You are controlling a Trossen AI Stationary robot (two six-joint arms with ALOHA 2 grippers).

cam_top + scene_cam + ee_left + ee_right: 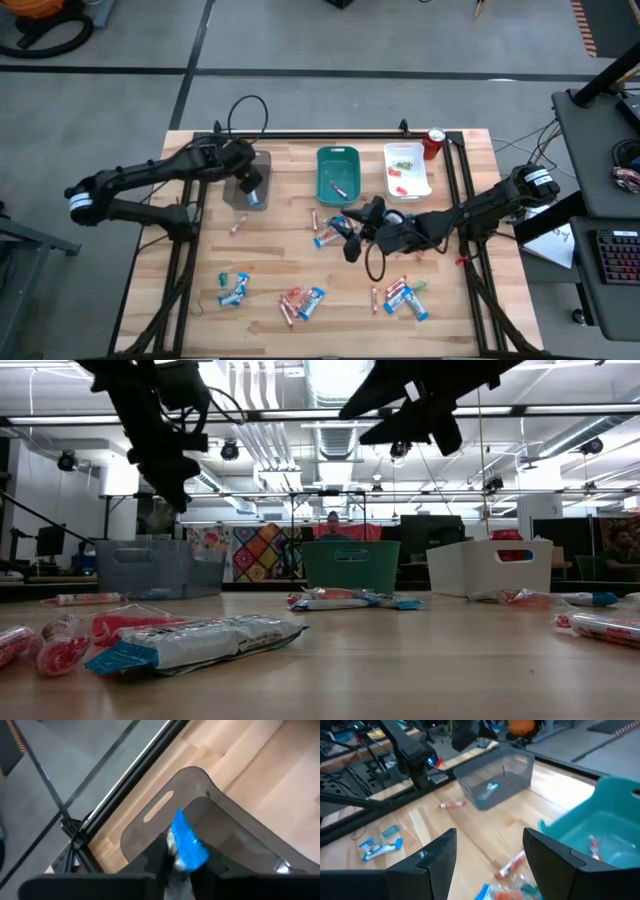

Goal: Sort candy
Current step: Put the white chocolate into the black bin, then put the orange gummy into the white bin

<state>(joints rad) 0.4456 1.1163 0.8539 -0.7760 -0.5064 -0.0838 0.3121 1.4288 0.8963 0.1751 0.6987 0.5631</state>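
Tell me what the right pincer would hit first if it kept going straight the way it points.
Probably the red stick candy on the table between its open fingers, beside the teal tray. The right pincer points down and forward toward it; depth is unclear.

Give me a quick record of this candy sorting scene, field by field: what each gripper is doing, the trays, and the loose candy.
left gripper: over the grey tray, blue-wrapped candy between its fingers
right gripper: open, empty, above the candy near the table's middle
teal tray: holds a red stick candy
white tray: holds small red and green pieces
loose candy: scattered over the table's near half
red can: beside the white tray
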